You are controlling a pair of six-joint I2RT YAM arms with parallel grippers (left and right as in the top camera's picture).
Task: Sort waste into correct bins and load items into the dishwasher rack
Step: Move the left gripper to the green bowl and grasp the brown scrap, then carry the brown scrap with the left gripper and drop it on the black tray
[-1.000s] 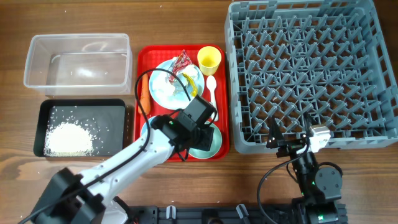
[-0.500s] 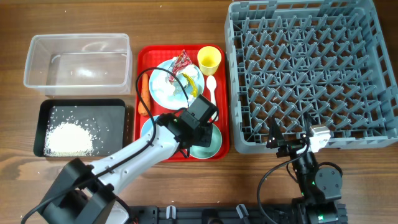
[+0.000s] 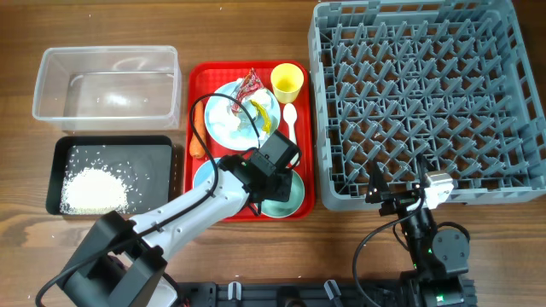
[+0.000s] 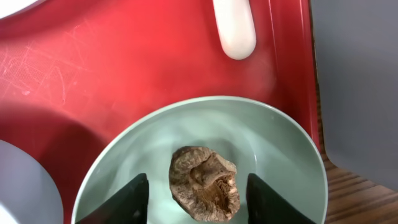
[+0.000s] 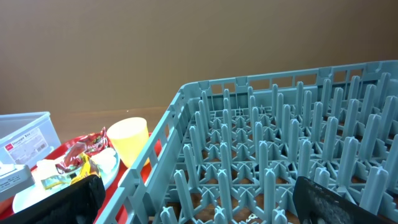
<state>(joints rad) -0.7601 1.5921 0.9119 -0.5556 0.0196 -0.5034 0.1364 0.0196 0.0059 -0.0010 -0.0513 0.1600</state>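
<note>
White rice grains (image 3: 92, 190) lie in the black tray (image 3: 111, 140) at the left, the left claw (image 4: 199, 196) hangs spread on both sides of the brown food lump (image 4: 204, 182) in the pale green bowl (image 4: 277, 149), and the right claw (image 5: 205, 202), also spread, faces the dishwasher rack (image 5: 280, 143).

White left arm (image 3: 183, 209), black wrist (image 3: 275, 156) — black left claw (image 4: 199, 200)

A robot test bench dressed as a kitchen: my left arm (image 3: 183, 211) and right arm (image 3: 433, 247) rise from a black rail (image 3: 281, 297) at the wooden table's (image 3: 247, 26) near edge (cables (image 3: 359, 251) trailing), a brown wall (image 5: 186, 43) behind, a rack (image 3: 426, 102) in the far right corner.
</note>
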